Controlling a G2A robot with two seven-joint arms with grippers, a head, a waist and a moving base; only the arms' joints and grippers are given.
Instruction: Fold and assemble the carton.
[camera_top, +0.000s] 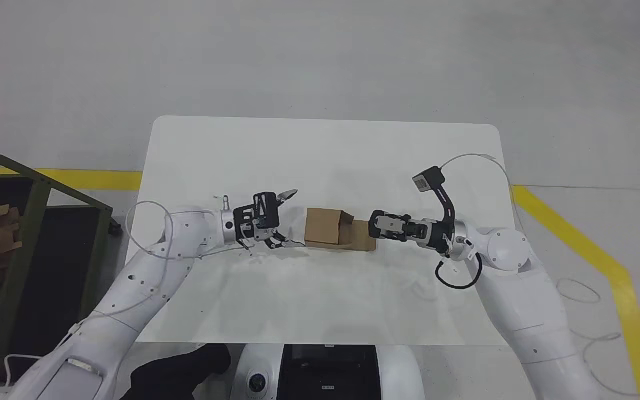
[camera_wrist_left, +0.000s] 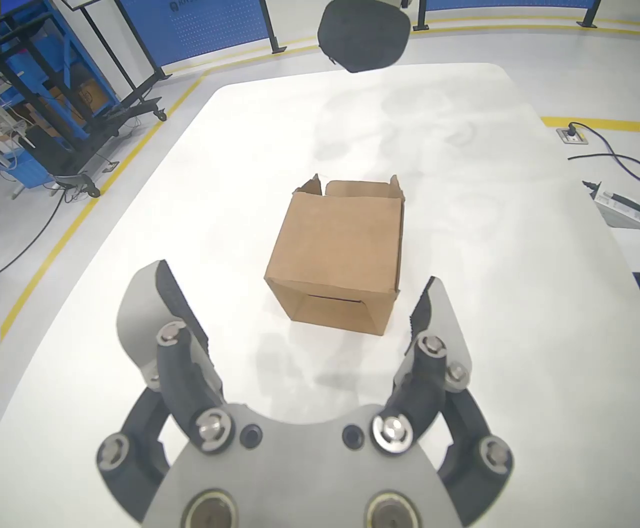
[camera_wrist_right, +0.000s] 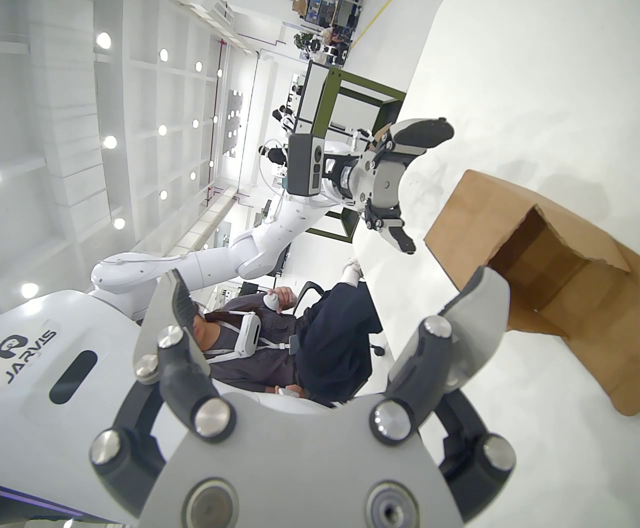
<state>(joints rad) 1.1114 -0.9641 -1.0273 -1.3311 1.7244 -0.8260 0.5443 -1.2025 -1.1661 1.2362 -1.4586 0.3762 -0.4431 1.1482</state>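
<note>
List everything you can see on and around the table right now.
carton: one, brown, on its side, mid-table
table: one, white, under both arms
floor tape: strips, yellow, grey floor either side of the table
rack: one, dark green, on the floor beside the left arm
left gripper: one, silver and black, open, apart from one carton end
right gripper: one, silver and black, open, at the other end

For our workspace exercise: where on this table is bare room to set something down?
Bare: the table strip beyond the carton, and the strip nearest the robot. Crowded: the middle, where left gripper and right gripper flank the carton.
</note>
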